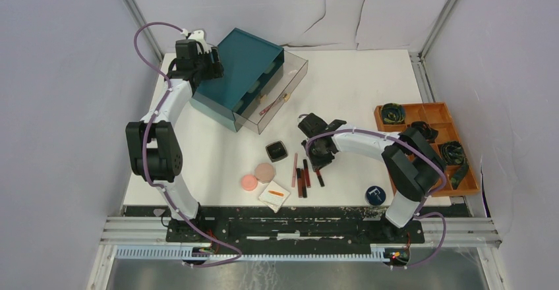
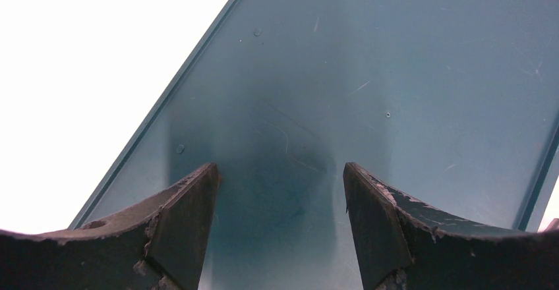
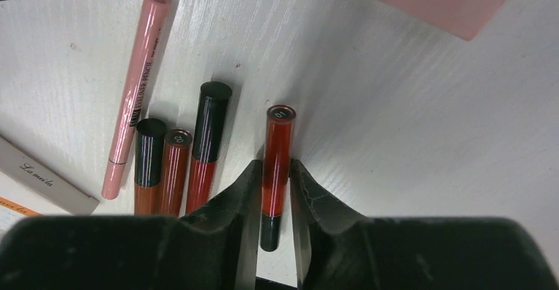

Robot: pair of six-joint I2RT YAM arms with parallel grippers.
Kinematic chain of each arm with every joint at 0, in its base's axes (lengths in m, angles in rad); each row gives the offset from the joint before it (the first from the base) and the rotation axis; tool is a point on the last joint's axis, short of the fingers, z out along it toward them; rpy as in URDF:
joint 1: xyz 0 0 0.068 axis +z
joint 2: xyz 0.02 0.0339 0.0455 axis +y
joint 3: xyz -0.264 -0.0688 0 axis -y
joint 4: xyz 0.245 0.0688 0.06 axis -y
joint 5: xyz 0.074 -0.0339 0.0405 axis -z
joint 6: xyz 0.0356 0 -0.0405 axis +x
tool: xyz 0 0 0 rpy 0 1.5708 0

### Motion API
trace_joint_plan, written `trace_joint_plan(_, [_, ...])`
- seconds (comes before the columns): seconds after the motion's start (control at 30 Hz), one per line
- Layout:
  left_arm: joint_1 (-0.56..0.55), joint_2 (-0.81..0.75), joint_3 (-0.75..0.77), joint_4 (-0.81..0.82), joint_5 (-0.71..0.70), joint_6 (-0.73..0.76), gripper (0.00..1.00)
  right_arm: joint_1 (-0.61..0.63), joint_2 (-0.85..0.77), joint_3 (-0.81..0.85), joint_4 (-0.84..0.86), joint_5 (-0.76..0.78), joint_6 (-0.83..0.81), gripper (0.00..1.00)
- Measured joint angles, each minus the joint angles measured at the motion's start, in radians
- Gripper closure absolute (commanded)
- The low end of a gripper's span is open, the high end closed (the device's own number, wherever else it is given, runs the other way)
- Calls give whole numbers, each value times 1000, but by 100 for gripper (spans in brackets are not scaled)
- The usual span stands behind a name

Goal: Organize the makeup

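Right wrist: right jaws pinch red stick (image 3: 278, 138), unclear from above; left jaws wide.

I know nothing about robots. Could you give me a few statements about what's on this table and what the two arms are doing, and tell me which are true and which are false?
1. The right gripper has its fingers on either side of a red lip gloss tube. True.
2. The left gripper holds the black square compact. False: it hangs open over the teal drawer box, holding nothing; the compact lies on the table.
3. The dark-blue round tin sits in the orange tray. False: it stands on the table near the right arm's base, outside the tray.
4. A pink pencil lies beside the gloss tubes. True.
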Motion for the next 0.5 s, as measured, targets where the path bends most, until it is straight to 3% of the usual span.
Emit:
trace_joint_plan(0.1, [0,0,0,0,0,0,23,0,-1,0,-2,11,-2,82])
trace_joint_plan(0.27, [0,0,0,0,-1,0,23,0,-22,27,-65,38,-8,83])
trace_joint_plan(0.37, [1,0,0,0,-1,0,23,0,-47,149,-154,52,-22,83])
trace_joint_plan(0.5, [1,0,0,0,-1,0,23,0,-51,458,-212,60,-51,84])
